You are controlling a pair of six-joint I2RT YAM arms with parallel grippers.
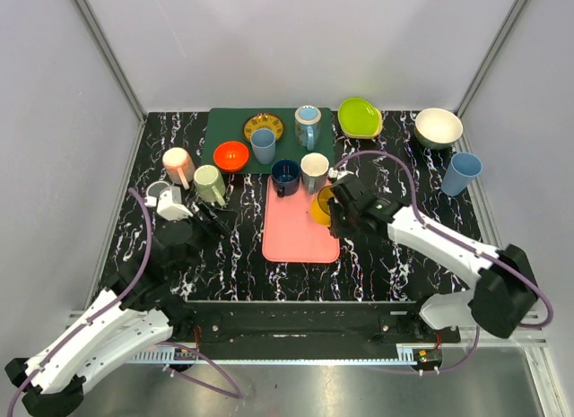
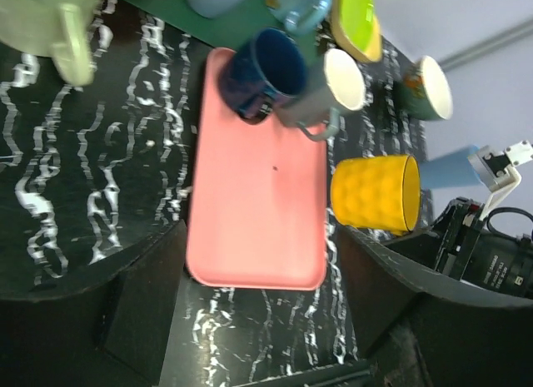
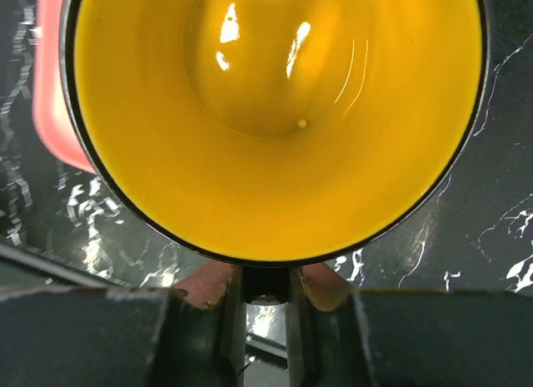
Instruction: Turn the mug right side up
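- At the right edge of the pink tray (image 1: 300,229), the yellow mug (image 1: 323,204) lies on its side. Its open mouth faces the right arm, and its base points toward the tray.
- The right gripper (image 3: 266,291) pinches the mug's handle at the bottom of the wrist view, with both fingers outside the mug. The glossy yellow interior fills most of that picture.
- It is not clear whether the mug rests on the desk (image 1: 395,264) or is held just above it.
- The left gripper (image 1: 213,221) sits over the desk to the left of the tray, well apart from the yellow mug. Its fingers are spread wide and hold nothing.
- A dark blue mug (image 2: 265,71) and a white mug (image 2: 333,91) lie at the far end of the tray, touching each other.
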